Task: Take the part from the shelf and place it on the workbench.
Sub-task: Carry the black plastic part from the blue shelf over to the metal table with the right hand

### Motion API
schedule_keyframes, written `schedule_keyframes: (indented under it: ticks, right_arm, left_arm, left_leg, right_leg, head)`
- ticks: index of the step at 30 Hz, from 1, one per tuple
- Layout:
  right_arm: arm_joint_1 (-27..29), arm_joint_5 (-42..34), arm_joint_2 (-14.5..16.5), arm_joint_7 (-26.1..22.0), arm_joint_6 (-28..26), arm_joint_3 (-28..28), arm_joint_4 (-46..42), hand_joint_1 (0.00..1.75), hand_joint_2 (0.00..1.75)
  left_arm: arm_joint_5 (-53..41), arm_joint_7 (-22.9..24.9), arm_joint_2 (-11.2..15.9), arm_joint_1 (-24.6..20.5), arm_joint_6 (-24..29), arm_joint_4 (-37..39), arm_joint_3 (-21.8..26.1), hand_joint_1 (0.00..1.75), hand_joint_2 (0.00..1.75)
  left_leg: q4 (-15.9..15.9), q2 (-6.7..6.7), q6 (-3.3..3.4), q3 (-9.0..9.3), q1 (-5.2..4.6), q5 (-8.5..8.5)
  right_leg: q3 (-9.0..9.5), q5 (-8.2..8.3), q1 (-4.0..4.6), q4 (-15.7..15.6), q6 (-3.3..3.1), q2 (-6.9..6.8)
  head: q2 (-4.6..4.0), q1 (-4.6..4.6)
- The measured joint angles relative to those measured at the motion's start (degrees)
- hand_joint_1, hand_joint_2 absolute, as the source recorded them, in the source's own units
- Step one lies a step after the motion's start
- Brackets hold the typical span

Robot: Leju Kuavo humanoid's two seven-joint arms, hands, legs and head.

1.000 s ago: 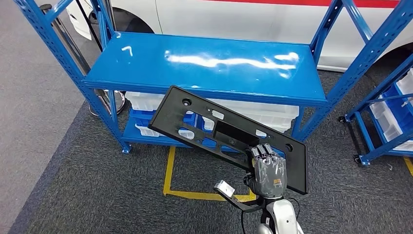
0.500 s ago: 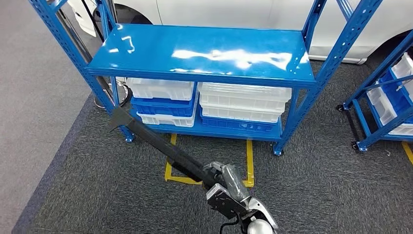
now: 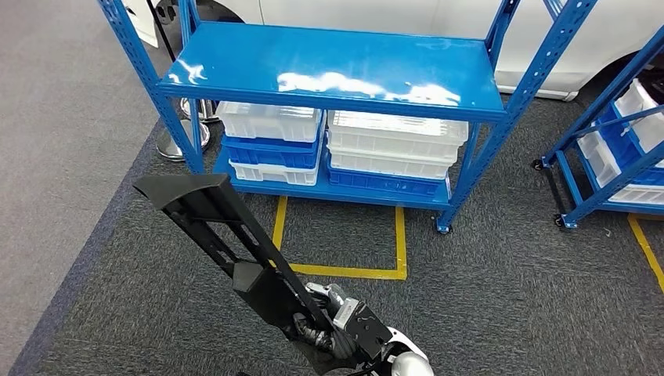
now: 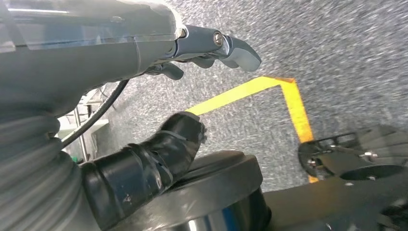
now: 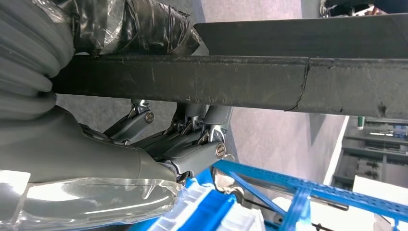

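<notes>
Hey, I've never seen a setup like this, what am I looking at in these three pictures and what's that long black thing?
This is a two-armed humanoid robot. The wide picture comes from a camera high on its body, looking down at a grey carpet with yellow tape lines. Ahead stands a blue shelf; white and blue bins sit on its lower level. The long black thing is a flat plastic part with cut-outs, gripped by the robot's right hand near one end. The other two pictures come from cameras at each wrist. The right wrist view shows that hand's fingers wrapped round the part's edge. The left wrist view shows the left hand holding nothing, above the floor.
</notes>
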Motion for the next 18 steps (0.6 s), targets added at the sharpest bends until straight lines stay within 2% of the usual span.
schedule_keyframes:
  ticks: [1, 3, 4, 5, 6, 7, 8, 9, 11, 12, 13, 14, 15, 16, 17, 18]
  right_arm:
    - [-0.2, -0.2, 0.0, -0.1, 0.2, 0.2, 0.1, 1.71, 1.75]
    - [-0.8, -0.4, 0.0, -0.2, 0.6, 0.6, 0.1, 1.71, 1.75]
    - [-1.1, -0.5, 0.0, -0.3, 0.8, 0.8, 0.1, 1.71, 1.75]
    - [-1.3, -0.6, 0.0, -0.3, 0.9, 1.0, 0.1, 1.71, 1.75]
    - [-1.5, -0.6, 0.0, -0.4, 1.0, 1.2, 0.1, 1.71, 1.75]
    - [-1.6, -0.7, 0.0, -0.4, 1.1, 1.4, 0.2, 1.71, 1.75]
    - [-1.6, -0.7, 0.0, -0.4, 1.2, 1.6, 0.2, 1.71, 1.75]
    - [-1.6, -0.8, 0.1, -0.4, 1.3, 1.7, 0.3, 1.71, 1.75]
    - [-1.7, -0.9, 0.1, -0.5, 1.5, 1.9, 0.3, 1.71, 1.75]
    - [-1.7, -1.0, 0.1, -0.5, 1.6, 2.0, 0.4, 1.71, 1.75]
    - [-1.7, -1.1, 0.1, -0.6, 1.7, 2.1, 0.4, 1.71, 1.75]
    - [-1.7, -1.1, 0.1, -0.7, 1.8, 2.1, 0.5, 1.71, 1.75]
    - [-1.7, -1.1, 0.1, -0.7, 1.9, 2.2, 0.5, 1.71, 1.75]
    - [-1.8, -1.1, 0.1, -0.8, 1.9, 2.2, 0.4, 1.71, 1.75]
    - [-1.8, -1.2, 0.1, -0.9, 1.9, 2.2, 0.4, 1.71, 1.75]
    - [-1.9, -1.2, 0.1, -0.9, 1.9, 2.3, 0.4, 1.71, 1.75]
  left_arm:
    - [0.0, 0.0, 0.0, -0.1, 0.0, 0.0, 0.0, 0.0, 1.75]
    - [-0.1, 0.0, 0.0, -0.3, -0.2, 0.0, 0.2, 0.0, 1.75]
    - [-0.1, 0.1, 0.0, -0.3, -0.2, 0.0, 0.2, 0.0, 1.75]
    - [-0.1, 0.1, 0.0, -0.4, -0.3, 0.0, 0.3, 0.0, 1.75]
    - [-0.1, 0.2, 0.0, -0.4, -0.3, 0.0, 0.4, 0.0, 1.75]
    - [-0.1, 0.2, 0.0, -0.4, -0.3, 0.0, 0.5, 0.0, 1.75]
    - [0.0, 0.2, 0.1, -0.4, -0.3, 0.0, 0.6, 0.0, 1.75]
    - [0.0, 0.3, 0.1, -0.4, -0.3, 0.0, 0.7, 0.0, 1.75]
    - [0.0, 0.3, 0.2, -0.5, -0.3, 0.0, 0.9, 0.0, 1.75]
    - [0.0, 0.3, 0.3, -0.5, -0.3, 0.0, 0.9, 0.0, 1.75]
    - [0.0, 0.3, 0.3, -0.5, -0.3, 0.0, 0.9, 0.0, 1.75]
    - [0.1, 0.3, 0.3, -0.5, -0.3, 0.0, 1.0, 0.0, 1.75]
    - [0.1, 0.3, 0.3, -0.5, -0.3, 0.0, 1.0, 0.0, 1.75]
    - [0.1, 0.3, 0.3, -0.5, -0.3, 0.0, 1.0, 0.0, 1.75]
    - [0.1, 0.3, 0.3, -0.5, -0.4, 0.0, 1.0, 0.0, 1.75]
    - [0.1, 0.3, 0.3, -0.5, -0.4, 0.0, 1.0, 0.0, 1.75]
  left_leg:
    - [0.4, -0.01, -0.17, -0.94, -0.02, 0.44]
    - [1.0, -0.03, -0.69, -2.12, -0.1, 1.31]
    - [1.0, -0.02, -1.0, -2.43, -0.09, 1.82]
    - [0.9, 0.0, -1.34, -2.65, -0.05, 2.39]
    - [0.8, -0.02, -1.67, -2.93, 0.0, 2.86]
    - [1.0, -0.11, -2.01, -3.32, 0.07, 2.51]
    - [1.9, -0.22, -2.33, -3.81, 0.12, 1.12]
    - [3.8, -0.33, -2.62, -4.42, 0.19, -1.27]
    - [10.2, -0.42, -3.13, -5.62, 0.38, -6.95]
    - [13.5, -0.42, -3.35, -5.93, 0.46, -8.48]
    - [15.7, -0.42, -3.55, -5.71, 0.56, -8.61]
    - [16.1, -0.42, -3.73, -4.76, 0.68, -7.54]
    - [14.6, -0.41, -3.87, -2.98, 0.84, -5.81]
    - [11.5, -0.44, -4.0, -0.47, 1.03, -4.35]
    - [7.4, -0.54, -4.07, 2.35, 1.07, -3.93]
    - [3.6, -0.67, -3.92, 4.71, 1.06, -4.24]
  right_leg:
    - [2.78, 0.67, -0.01, -3.3, -0.21, 0.0]
    - [8.2, -0.56, 0.25, -11.1, -0.68, 0.03]
    - [9.65, -1.57, 0.46, -13.8, -0.89, 0.05]
    - [10.09, -1.81, 0.67, -15.1, -1.06, 0.07]
    - [9.8, -1.45, 0.55, -15.5, -1.3, 0.03]
    - [9.36, -0.79, 0.45, -15.8, -1.6, -0.07]
    - [8.81, -0.08, 0.29, -16.1, -1.99, -0.2]
    - [8.16, 0.66, 0.12, -16.3, -2.31, -0.33]
    - [6.64, 1.93, 0.25, -16.2, -2.66, -0.49]
    - [5.77, 2.57, 0.29, -16.1, -2.64, -0.54]
    - [4.81, 3.21, 0.3, -16.0, -2.58, -0.58]
    - [3.82, 3.82, 0.27, -15.8, -2.48, -0.61]
    - [2.85, 4.38, 0.21, -15.5, -2.32, -0.61]
    - [1.97, 4.85, 0.16, -15.2, -2.08, -0.56]
    - [1.22, 5.26, 0.17, -14.9, -1.78, -0.53]
    - [0.63, 5.74, 0.23, -14.6, -1.47, -0.52]
  head:
    - [0.0, -0.01]
    - [0.0, -0.03]
    - [0.01, -0.04]
    - [0.01, -0.05]
    - [0.01, -0.04]
    - [0.01, -0.05]
    - [0.0, -0.08]
    - [0.0, -0.13]
    - [0.0, -0.22]
    - [0.0, -0.24]
    - [0.0, -0.22]
    - [0.0, -0.24]
    - [0.0, -0.23]
    - [0.0, -0.24]
    - [0.0, -0.24]
    - [0.0, -0.23]
